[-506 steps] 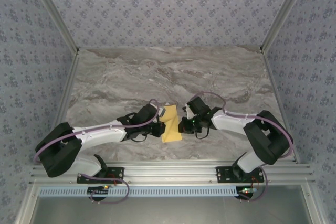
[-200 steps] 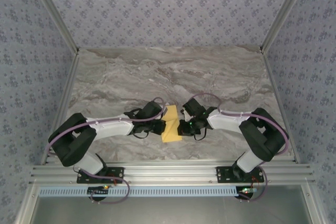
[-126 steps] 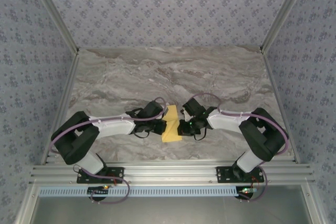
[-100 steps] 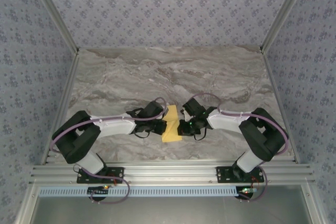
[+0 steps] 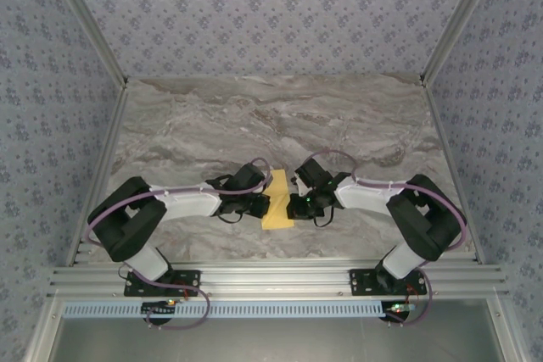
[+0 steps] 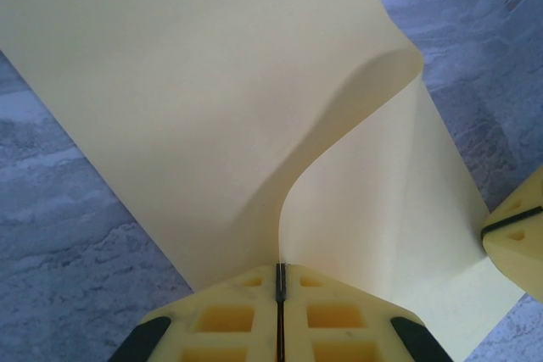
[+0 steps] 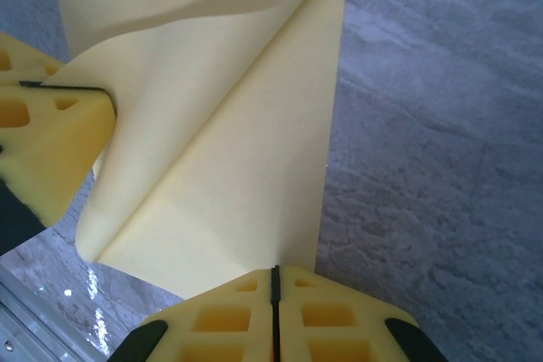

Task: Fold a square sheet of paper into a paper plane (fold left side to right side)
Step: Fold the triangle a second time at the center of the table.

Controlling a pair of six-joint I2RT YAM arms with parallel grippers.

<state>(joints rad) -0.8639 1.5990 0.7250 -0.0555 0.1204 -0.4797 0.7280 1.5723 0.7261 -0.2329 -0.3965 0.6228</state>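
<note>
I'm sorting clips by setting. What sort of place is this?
Probably a robot test booth: a marble-patterned table, floral-papered walls close around it, and an aluminium mounting rail along its near edge.

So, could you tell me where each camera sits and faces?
Top external: above, behind the bases, looking down on the table; left gripper and right gripper flank the square sheet of paper.
Left wrist: on that arm, looking along its shut fingers pinching the sheet.
Right wrist: likewise, opposite side.
Both wrist views share the curled sheet.

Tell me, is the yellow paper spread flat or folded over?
Partly folded: the square sheet of paper curves over its lower layer, uncreased, edge pinched in the left pincer.
</note>
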